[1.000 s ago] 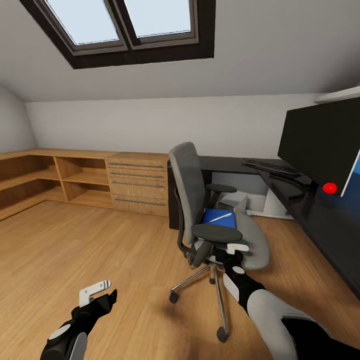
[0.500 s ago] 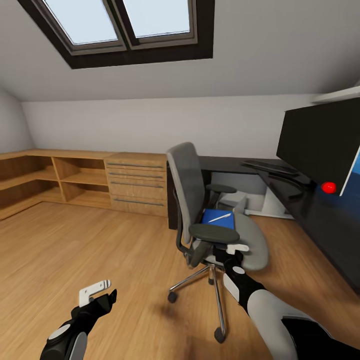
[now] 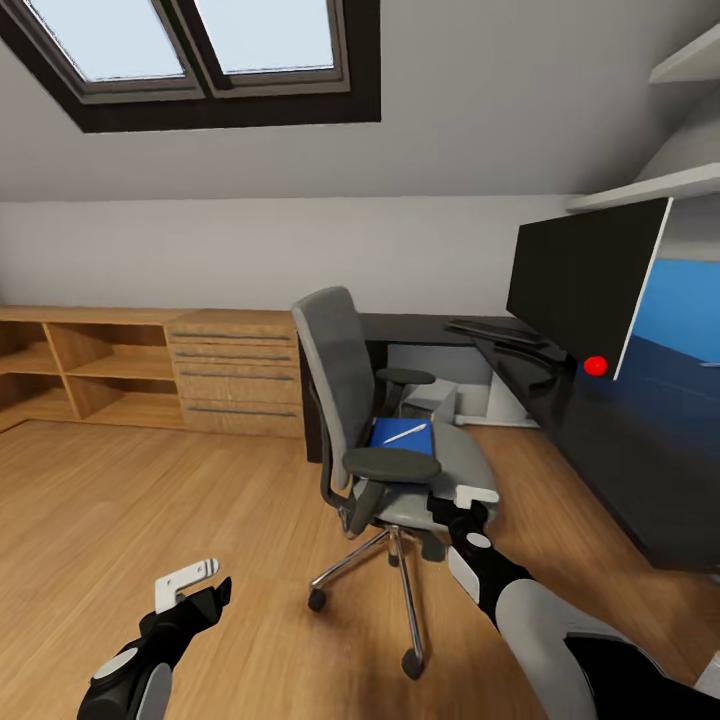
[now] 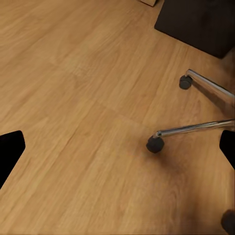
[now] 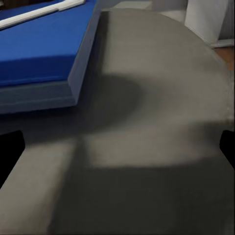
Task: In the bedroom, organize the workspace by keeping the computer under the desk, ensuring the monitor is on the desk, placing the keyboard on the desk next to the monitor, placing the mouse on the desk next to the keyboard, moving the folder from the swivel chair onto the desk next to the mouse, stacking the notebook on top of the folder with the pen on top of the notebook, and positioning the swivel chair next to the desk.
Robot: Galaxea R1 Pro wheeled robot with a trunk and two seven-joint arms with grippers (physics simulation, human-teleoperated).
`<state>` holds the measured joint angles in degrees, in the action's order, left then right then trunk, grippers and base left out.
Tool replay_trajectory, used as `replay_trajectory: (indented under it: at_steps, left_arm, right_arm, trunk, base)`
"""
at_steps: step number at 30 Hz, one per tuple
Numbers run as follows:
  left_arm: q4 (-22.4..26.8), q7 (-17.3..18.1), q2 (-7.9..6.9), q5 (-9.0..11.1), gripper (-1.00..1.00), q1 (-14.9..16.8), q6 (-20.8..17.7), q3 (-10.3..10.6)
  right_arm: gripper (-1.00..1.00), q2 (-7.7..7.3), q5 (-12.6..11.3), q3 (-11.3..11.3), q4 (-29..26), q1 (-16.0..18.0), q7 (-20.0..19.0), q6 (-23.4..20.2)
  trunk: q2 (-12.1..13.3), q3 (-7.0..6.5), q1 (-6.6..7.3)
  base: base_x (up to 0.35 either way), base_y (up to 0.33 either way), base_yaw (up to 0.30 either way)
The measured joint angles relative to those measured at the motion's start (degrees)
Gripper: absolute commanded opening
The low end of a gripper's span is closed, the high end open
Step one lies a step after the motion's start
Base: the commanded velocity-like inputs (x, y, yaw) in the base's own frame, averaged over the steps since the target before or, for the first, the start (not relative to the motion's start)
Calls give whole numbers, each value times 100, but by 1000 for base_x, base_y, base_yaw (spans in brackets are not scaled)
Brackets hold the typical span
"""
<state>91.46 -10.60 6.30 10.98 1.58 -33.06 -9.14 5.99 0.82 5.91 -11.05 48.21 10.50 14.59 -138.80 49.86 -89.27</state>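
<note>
1. Thin bright-blue flat folder (image 3: pixel 400 436) w/ pale edges lies on the seat of the grey padded swivel chair (image 3: pixel 340 400) w/ black armrests and chrome star base; a slim white pen (image 3: pixel 404 433) rests on top of it. Right wrist view: blue slab (image 5: pixel 39 54) at the seat's far side, pen (image 5: pixel 41 12) across it.
2. Right pincer (image 3: pixel 470 503) is at the seat's front edge, just beside the near armrest; its fingers are wide apart, holding nothing.
3. Step in hand (judged): reach for the folder. Come in low over the seat cushion, slip one finger under the pale edge, keep the slab level so the pen doesn't roll off. The chair is on casters, so push gently or it may roll away.
4. Left pincer (image 3: pixel 190 590) hangs over the wooden floor (image 4: pixel 73 98), fingers parted, empty; chair casters (image 4: pixel 154 144) are near.
5. Long black-topped surface (image 3: pixel 620 450) stands to the right, carrying the wide black monitor (image 3: pixel 585 280) and flat black keyboard (image 3: pixel 495 330).
</note>
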Motion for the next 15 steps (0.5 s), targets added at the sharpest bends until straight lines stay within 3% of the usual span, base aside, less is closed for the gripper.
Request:
replay_trajectory:
  at_steps: [15]
  left_arm:
    - [12, -6, 7, 10, 100, 0, -23, -347]
  right_arm:
    - [100, -21, -2, 1, 0, 0, 0, 0]
  trunk:
    - [0, -10, 0]
  base:
    - [0, 0, -225]
